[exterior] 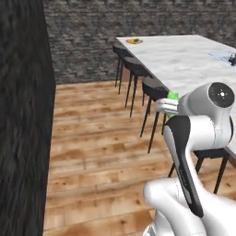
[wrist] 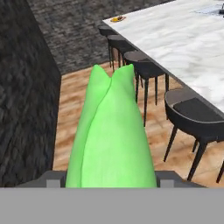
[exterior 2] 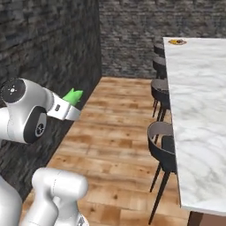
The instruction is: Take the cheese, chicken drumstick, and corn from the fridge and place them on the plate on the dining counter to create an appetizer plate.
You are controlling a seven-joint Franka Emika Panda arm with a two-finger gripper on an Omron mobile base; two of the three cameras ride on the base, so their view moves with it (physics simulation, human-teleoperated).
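Hand view: the corn (wrist: 111,131) stood lengthwise out from the gripper (wrist: 111,181), its split green husk tip pointing away from the hand. The two finger tips sat against either side of its base, so the jaws were clamped on the corn, held apart by its width. Beyond it lay a wooden floor (wrist: 72,105), a dark stone wall (wrist: 26,96) on the left, and the dining counter (wrist: 175,39) running along the right with dark stools (wrist: 192,118) tucked beside it.

At the far end of the counter the plate (wrist: 117,19) was seen, small, with something yellow-brown on it that could not be identified at that range.

Left base view: the corn (exterior: 172,97) showed as a green patch just past the white arm (exterior: 198,120), in the air beside the nearest stools, well apart from the plate (exterior: 134,41) at the far corner of the marble top.

Right base view: the corn (exterior 2: 73,96) projected from the hand, over the floor, close to the stone wall. The plate (exterior 2: 177,42) rested at the far end of the counter (exterior 2: 198,110).
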